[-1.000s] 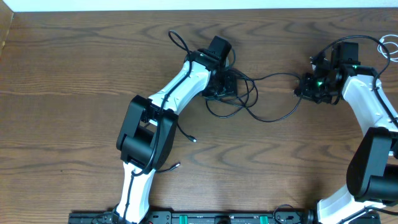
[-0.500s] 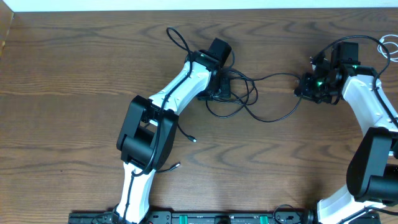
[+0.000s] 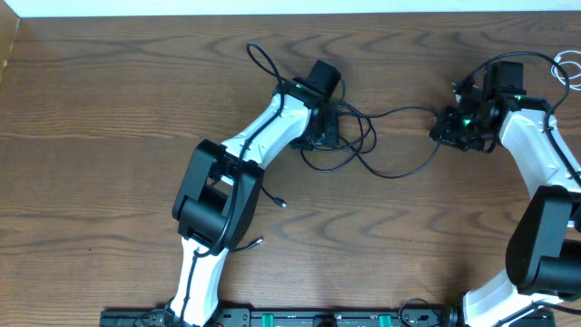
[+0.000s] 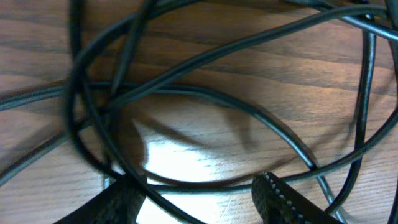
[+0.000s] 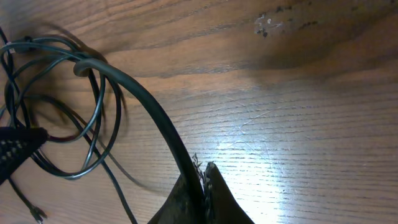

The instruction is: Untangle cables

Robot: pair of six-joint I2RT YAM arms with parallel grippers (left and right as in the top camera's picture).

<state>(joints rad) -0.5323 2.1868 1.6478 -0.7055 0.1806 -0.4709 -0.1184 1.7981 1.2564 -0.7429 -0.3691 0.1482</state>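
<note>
Two tools on the cables [image 3: 349,150]: L tool [image 3: 324,130] apart, R tool [image 3: 451,125] clamped on a strand [image 3: 399,112].
Cables lie as a loose black tangle on the wood worktop [image 3: 109,109], top-center, w/ several loops crossing each other. L tool sits right over the tangle's left part. L wrist view shows its fingers [image 4: 277,193] spread wide, w/ loops lying on the worktop under & between them; none looks pinched. Strand runs from the tangle rightward to R tool, near the right edge. R wrist view shows jaws together w/ strand [image 5: 155,118] going straight into them, and the tangle well apart at upper left. White cable [image 3: 567,65] sits coiled at the far right edge, beyond R arm, apart from the black tangle.
</note>
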